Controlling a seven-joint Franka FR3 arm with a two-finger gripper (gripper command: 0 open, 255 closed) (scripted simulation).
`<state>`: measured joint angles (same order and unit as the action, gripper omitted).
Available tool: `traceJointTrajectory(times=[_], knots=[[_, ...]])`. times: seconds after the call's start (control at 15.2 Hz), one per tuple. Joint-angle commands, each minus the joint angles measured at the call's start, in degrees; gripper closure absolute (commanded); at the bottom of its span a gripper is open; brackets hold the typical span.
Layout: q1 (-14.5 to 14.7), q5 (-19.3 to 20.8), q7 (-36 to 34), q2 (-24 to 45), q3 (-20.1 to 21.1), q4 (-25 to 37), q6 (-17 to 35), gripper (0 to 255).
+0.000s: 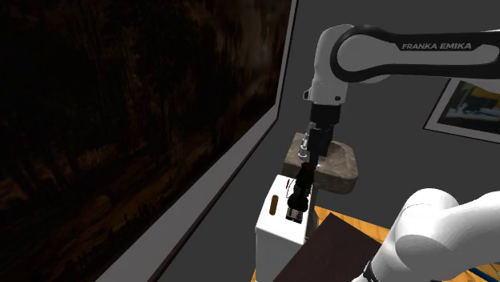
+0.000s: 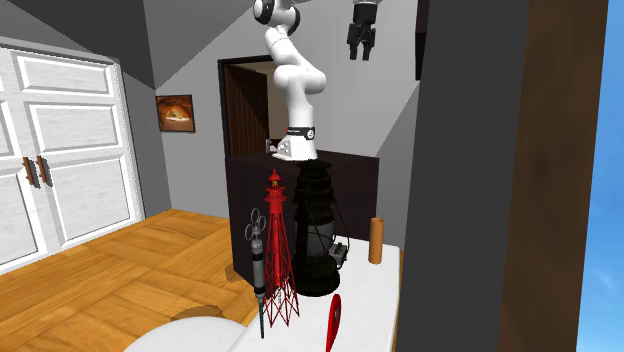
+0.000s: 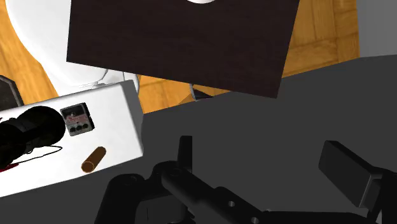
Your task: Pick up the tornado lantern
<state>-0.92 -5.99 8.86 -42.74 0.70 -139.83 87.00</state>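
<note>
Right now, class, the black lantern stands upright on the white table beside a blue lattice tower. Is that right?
Not quite. The lattice tower is red, not blue, as the second exterior view shows; the black lantern does stand upright on the white table beside it.

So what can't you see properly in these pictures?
Lantern, second exterior view: the red tower stands in front of part of it.
Red thing, same view: cut off by the bottom edge, so unclear what it is.
Lantern, wrist view: cut off by the picture's edge.
</note>
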Motion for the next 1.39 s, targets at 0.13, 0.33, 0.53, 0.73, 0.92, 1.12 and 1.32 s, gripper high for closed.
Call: traceJointTrajectory(times=[0.13,0.33,0.53,0.73,0.92,1.12,1.32], knots=[[-1.42,0.24,-0.76,2.58,-0.93,-0.80,3.58,0],[-3.48,0.50,-1.86,6.78,-2.41,-1.61,8.87,0],[-5.41,0.58,-2.87,11.30,-3.99,-1.93,14.02,0],[-7.21,0.44,-3.75,16.09,-5.66,-1.81,18.98,0],[-8.84,-0.01,-4.46,21.09,-7.43,-1.25,23.69,0],[-10.33,-0.85,-4.94,26.24,-9.26,-0.29,28.11,0],[-11.71,-2.17,-5.14,31.50,-11.12,1.06,32.19,0]])
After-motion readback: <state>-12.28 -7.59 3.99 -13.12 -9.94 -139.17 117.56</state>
